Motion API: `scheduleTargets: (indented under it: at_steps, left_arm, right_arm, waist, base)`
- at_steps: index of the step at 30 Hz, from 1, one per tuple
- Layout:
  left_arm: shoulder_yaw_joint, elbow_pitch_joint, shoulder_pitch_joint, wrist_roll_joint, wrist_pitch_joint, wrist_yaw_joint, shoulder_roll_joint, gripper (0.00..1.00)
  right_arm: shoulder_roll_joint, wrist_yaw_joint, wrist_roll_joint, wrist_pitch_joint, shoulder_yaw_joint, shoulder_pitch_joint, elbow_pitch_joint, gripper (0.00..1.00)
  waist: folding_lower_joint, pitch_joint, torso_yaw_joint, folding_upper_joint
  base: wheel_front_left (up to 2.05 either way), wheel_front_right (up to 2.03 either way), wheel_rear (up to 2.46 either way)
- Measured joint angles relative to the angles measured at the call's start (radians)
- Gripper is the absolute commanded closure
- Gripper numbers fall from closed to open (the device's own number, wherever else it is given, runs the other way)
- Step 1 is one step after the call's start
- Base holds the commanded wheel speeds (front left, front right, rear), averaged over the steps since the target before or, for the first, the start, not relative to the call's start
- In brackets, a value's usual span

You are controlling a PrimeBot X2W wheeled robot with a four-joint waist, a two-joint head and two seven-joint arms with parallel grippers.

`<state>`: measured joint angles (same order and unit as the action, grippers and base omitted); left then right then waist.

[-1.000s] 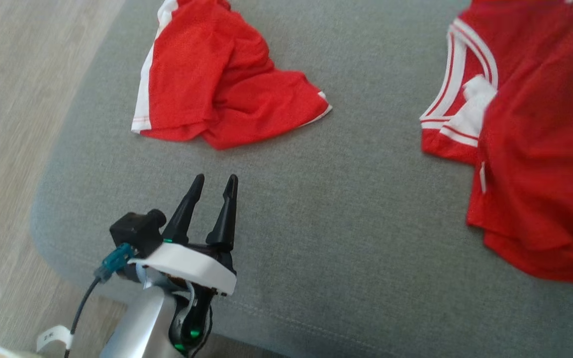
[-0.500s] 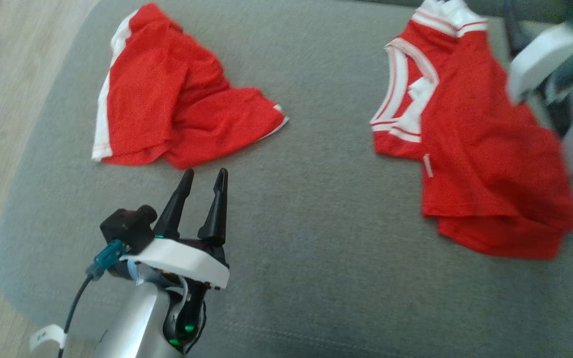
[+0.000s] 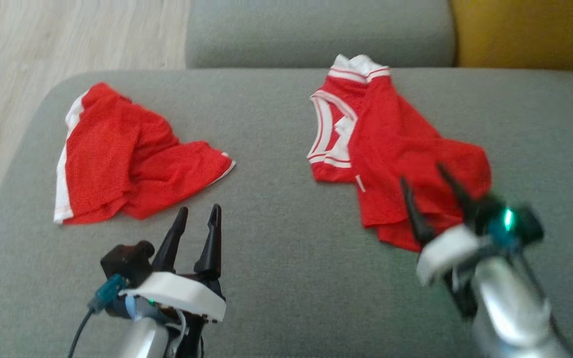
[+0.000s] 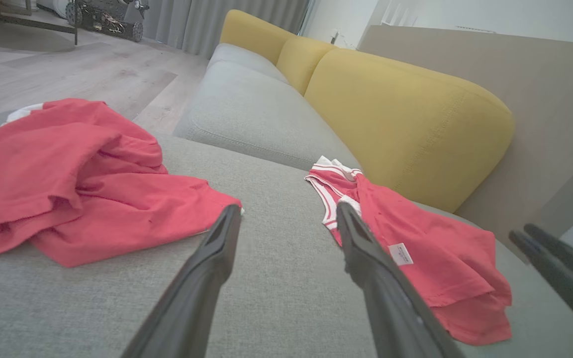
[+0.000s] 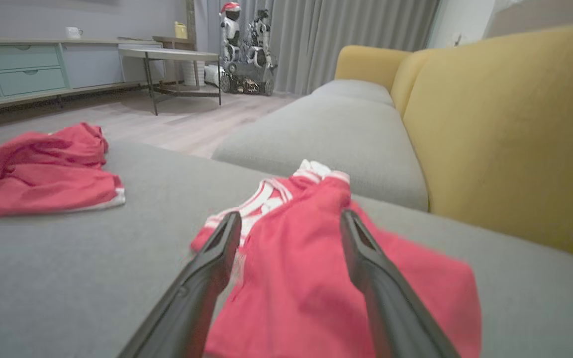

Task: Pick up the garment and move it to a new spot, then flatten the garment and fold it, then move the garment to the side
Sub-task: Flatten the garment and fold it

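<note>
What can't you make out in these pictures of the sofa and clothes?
Right claw: motion-blurred in the head view; whether it touches the jersey is unclear.
Label on the jersey: print too small, left wrist view.
Crumpled red garment: cut off by the left edge, left wrist view.

the left gripper (image 3: 199,209) and right gripper (image 3: 422,173) are each formed of two long, black, tapered fingers (image 3: 209,238); a curved white collar (image 3: 177,296) is fitted behind them; a black camera block (image 3: 125,258), teal connector (image 3: 107,293) and dark cable (image 3: 78,333) are carried at the left wrist; the right forearm (image 3: 508,306) is cased in silver; a green light (image 3: 508,219) is lit at its wrist
</note>
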<state>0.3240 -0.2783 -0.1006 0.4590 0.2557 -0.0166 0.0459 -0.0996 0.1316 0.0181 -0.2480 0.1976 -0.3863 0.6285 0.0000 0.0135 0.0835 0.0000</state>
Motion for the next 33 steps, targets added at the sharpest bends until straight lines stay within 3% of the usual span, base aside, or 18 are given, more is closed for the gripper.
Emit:
scheduleTargets:
  at_steps: [7, 17, 24, 33]
  left_arm:
    - [0.014, 0.002, 0.025, 0.000, 0.000, 0.000, 0.000, 0.00]
    - [0.021, -0.006, 0.026, 0.000, 0.000, -0.001, 0.001, 0.00]
    - [0.028, -0.010, 0.019, 0.000, 0.000, -0.011, 0.001, 0.00]
    - [0.031, -0.014, -0.012, 0.000, 0.000, -0.012, 0.001, 0.00]
  right_arm:
    - [0.034, 0.000, 0.047, 0.028, -0.035, 0.263, -0.149, 0.00]
    - [0.041, 0.000, 0.089, 0.111, 0.000, 0.271, -0.229, 0.00]
    - [0.043, 0.000, 0.108, 0.179, 0.047, 0.184, -0.147, 0.00]
    - [0.043, 0.000, 0.173, 0.214, -0.001, 0.082, 0.016, 0.00]
  waist:
    - [0.0000, -0.033, -0.029, 0.0000]
    - [0.0000, -0.008, 0.004, 0.0000]
    - [0.0000, 0.039, 0.044, 0.0000]
    - [0.0000, 0.098, 0.106, 0.0000]
  base:
    - [0.00, 0.00, 0.00]
    - [0.00, 0.00, 0.00]
    - [0.00, 0.00, 0.00]
    - [0.00, 0.00, 0.00]
